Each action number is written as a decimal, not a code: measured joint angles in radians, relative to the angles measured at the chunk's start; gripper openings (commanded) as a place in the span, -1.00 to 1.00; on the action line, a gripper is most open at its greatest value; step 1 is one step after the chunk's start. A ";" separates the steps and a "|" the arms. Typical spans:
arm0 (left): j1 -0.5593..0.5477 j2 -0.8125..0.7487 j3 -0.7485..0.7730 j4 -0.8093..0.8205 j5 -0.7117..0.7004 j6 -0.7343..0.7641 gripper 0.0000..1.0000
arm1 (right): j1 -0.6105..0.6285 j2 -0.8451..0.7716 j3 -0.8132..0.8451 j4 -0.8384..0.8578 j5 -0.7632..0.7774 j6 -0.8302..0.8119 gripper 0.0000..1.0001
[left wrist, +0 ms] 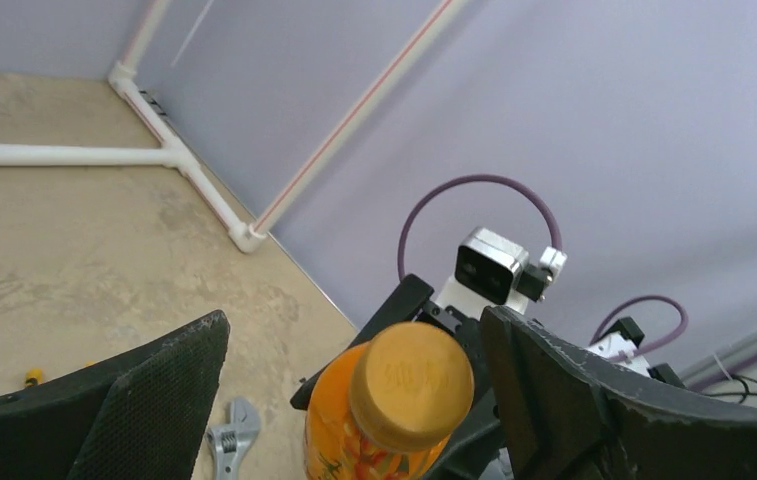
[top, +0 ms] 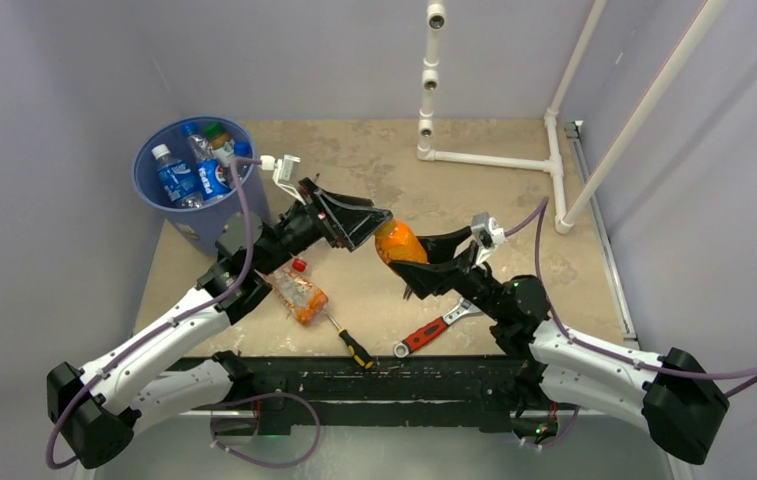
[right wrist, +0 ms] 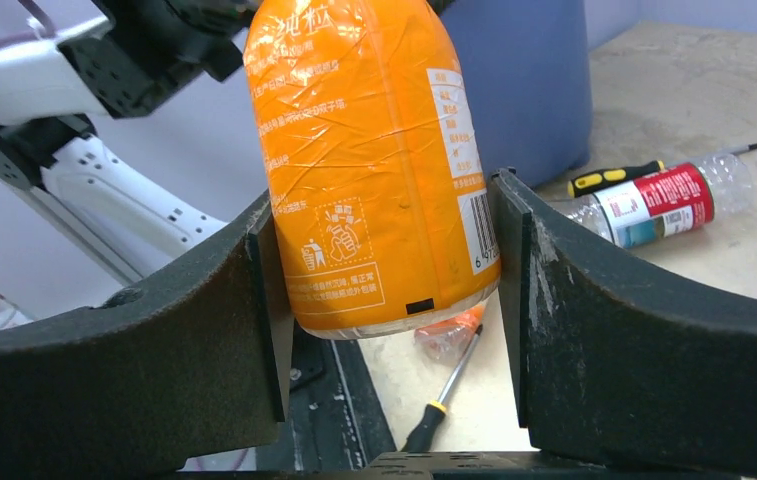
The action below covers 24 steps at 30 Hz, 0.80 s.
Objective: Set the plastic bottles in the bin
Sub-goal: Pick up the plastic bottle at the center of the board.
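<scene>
My right gripper [top: 404,262] [right wrist: 389,235] is shut on the lower body of an orange-filled plastic bottle [top: 399,243] [right wrist: 374,150], held above the middle of the table. My left gripper [top: 369,222] [left wrist: 354,345] stands open with its jaws wide on either side of the bottle's orange cap [left wrist: 414,385], not touching it. The blue bin [top: 179,215] [right wrist: 529,90] stands at the far left with several bottles [top: 189,170] inside. A crushed orange bottle [top: 299,293] lies near the left arm. A clear red-labelled bottle [right wrist: 654,200] lies by the bin.
A red-handled wrench [top: 434,330] [left wrist: 229,440] and a black-and-yellow screwdriver [top: 349,340] [right wrist: 444,400] lie near the front edge. A second screwdriver [right wrist: 614,178] lies behind the red-labelled bottle. A white pipe frame [top: 494,158] stands at the back right.
</scene>
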 measured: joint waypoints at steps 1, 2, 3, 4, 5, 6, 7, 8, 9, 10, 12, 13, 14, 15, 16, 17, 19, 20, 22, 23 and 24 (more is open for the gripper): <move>-0.006 0.007 -0.003 0.004 0.016 -0.002 0.80 | 0.001 0.000 -0.002 0.017 0.003 0.007 -0.73; -0.012 0.008 -0.003 0.006 0.027 -0.002 0.75 | 0.001 0.000 -0.002 0.029 0.006 0.013 -0.73; -0.020 0.008 -0.003 0.011 0.038 -0.002 0.70 | 0.002 0.000 -0.002 0.041 0.012 0.019 -0.73; -0.027 0.007 -0.003 0.024 0.047 0.001 0.66 | 0.002 0.000 -0.002 0.052 0.018 0.024 -0.72; -0.036 0.008 -0.003 0.028 0.051 0.001 0.61 | 0.002 0.000 -0.002 0.061 0.022 0.028 -0.73; -0.042 0.008 -0.003 0.031 0.055 0.002 0.57 | 0.002 0.000 -0.002 0.067 0.023 0.032 -0.73; -0.050 0.010 -0.003 0.034 0.059 0.002 0.52 | 0.002 0.001 -0.002 0.072 0.024 0.035 -0.73; -0.057 0.014 -0.003 0.038 0.061 0.003 0.49 | 0.002 0.002 -0.002 0.075 0.027 0.038 -0.73; -0.064 0.019 -0.003 0.042 0.062 0.005 0.45 | 0.002 0.002 -0.002 0.076 0.029 0.039 -0.73; -0.070 0.024 -0.003 0.044 0.063 0.007 0.39 | 0.002 0.002 -0.002 0.076 0.032 0.043 -0.73; -0.082 0.032 -0.003 0.045 0.064 0.019 0.25 | 0.002 0.002 -0.002 0.076 0.045 0.046 -0.73; -0.088 0.035 -0.003 0.045 0.064 0.024 0.20 | 0.002 0.002 -0.002 0.075 0.048 0.047 -0.73; -0.094 0.038 -0.003 0.045 0.063 0.030 0.13 | 0.002 0.002 -0.002 0.074 0.050 0.047 -0.73; -0.099 0.040 -0.003 0.044 0.057 0.040 0.05 | 0.002 0.002 -0.002 0.074 0.050 0.050 -0.72; -0.103 0.042 -0.002 0.042 0.052 0.049 0.00 | 0.002 0.002 -0.002 0.075 0.049 0.052 -0.72; -0.104 0.043 0.000 0.040 0.049 0.055 -0.02 | 0.003 0.002 -0.002 0.075 0.050 0.053 -0.71; -0.109 0.045 0.004 0.040 0.034 0.084 0.00 | 0.005 0.004 -0.002 0.072 0.055 0.059 -0.70; -0.111 0.045 0.005 0.040 0.028 0.096 0.09 | 0.005 0.004 -0.002 0.071 0.056 0.061 -0.70; -0.116 0.046 0.006 0.039 0.016 0.108 0.27 | 0.005 0.007 -0.002 0.071 0.056 0.062 -0.69; -0.119 0.046 0.006 0.038 0.014 0.109 0.30 | 0.005 0.009 -0.002 0.071 0.054 0.062 -0.69; -0.123 0.046 0.008 0.037 0.010 0.109 0.32 | 0.005 0.010 -0.002 0.069 0.053 0.062 -0.69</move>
